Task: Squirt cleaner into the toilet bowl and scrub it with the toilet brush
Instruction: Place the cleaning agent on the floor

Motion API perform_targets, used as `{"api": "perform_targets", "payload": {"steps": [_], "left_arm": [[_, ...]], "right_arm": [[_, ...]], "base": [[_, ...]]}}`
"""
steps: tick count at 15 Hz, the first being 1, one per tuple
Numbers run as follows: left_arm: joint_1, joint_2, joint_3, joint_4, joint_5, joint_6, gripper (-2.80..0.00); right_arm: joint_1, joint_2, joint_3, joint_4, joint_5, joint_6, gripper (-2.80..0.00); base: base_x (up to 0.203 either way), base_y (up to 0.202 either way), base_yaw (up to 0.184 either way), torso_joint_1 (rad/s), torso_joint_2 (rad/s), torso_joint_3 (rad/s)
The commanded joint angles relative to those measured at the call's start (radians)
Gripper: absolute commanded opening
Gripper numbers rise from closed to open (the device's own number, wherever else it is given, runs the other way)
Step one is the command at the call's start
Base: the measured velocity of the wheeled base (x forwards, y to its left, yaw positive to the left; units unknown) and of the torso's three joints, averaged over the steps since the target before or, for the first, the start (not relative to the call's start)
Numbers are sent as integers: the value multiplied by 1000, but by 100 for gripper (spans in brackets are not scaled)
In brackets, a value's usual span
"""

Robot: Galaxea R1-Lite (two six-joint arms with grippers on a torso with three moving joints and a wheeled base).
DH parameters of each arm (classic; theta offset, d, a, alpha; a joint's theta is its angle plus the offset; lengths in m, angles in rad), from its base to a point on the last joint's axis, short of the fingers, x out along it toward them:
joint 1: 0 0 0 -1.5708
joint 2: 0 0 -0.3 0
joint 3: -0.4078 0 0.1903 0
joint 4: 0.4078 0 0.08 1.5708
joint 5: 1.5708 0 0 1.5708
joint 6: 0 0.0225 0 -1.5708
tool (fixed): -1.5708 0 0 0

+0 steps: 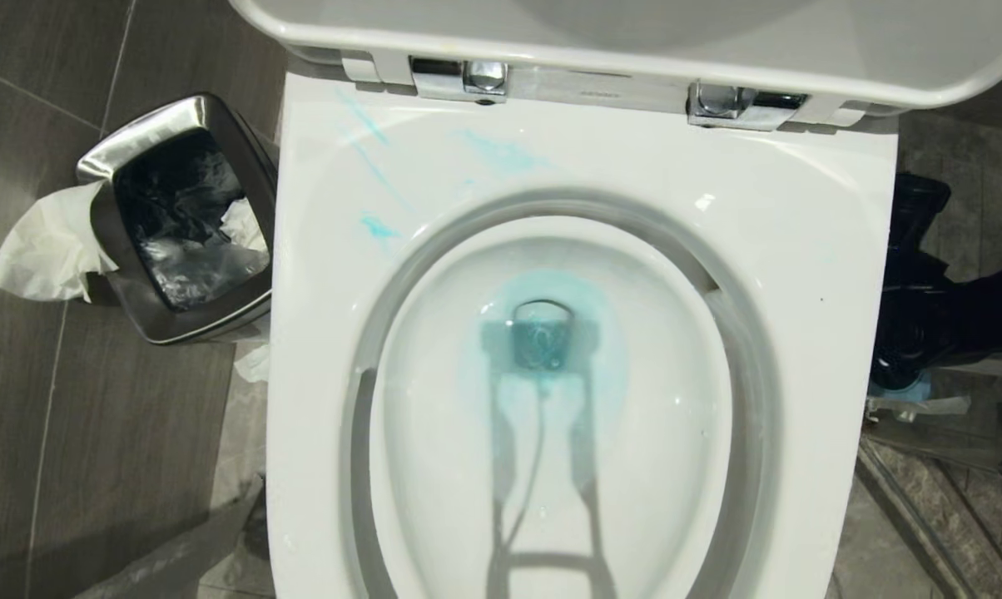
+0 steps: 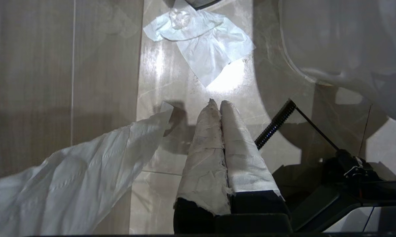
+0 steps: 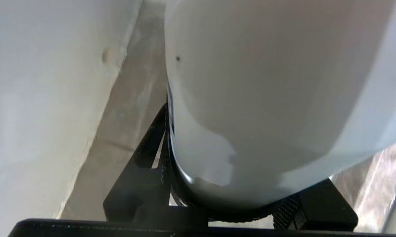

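1. Below my head camera, the toilet bowl [image 1: 434, 466] fills the scene, seat and lid [image 1: 634, 42] raised at the far end on chrome hinges [image 1: 459, 79].
2. Cleaner [image 1: 551, 333] lies as a teal tint round the drain hole at the bowl's middle; more pale teal streaks mark the far-left part of the rim.
3. Steel waste bin [image 1: 176, 220] stands on the floor just left of the bowl, white tissue [image 1: 47, 245] hanging over its left edge.
4. My left gripper [image 2: 216, 102] hangs over the floor tiles, its two tape-wrapped fingers [image 2: 204, 148] pressed together, nothing between them. A crumpled tissue [image 2: 201, 49] lies on the tiles beyond the tips; a longer sheet of paper [image 2: 69, 184] lies beside them.
5. My right gripper shows in its wrist view as black jaw parts clasping the base of a large white rounded bottle [image 3: 267, 98], which blocks most of that view. The jaws stand partly apart, clamped on the bottle. A white surface [image 3: 37, 98] sits close beside it.
6. Toilet brush: not seen in any view.
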Motion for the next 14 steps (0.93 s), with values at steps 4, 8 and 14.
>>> {"api": "perform_targets", "payload": {"steps": [4,8,14], "left_arm": [[0,0,0,-1,1,0,-280],[0,0,0,-1,0,0,-280],[-1,0,0,1,0,0,-280]], "right_arm": [[1,23,-113,0,0,-1,-280],[11,32,-155,0,-2,-26,-280],[13,24,-142,-1,-11,-56,-280]], "base": [[0,0,0,2,5,-53],[0,0,0,0,0,0],[0,0,0,0,0,0]]}}
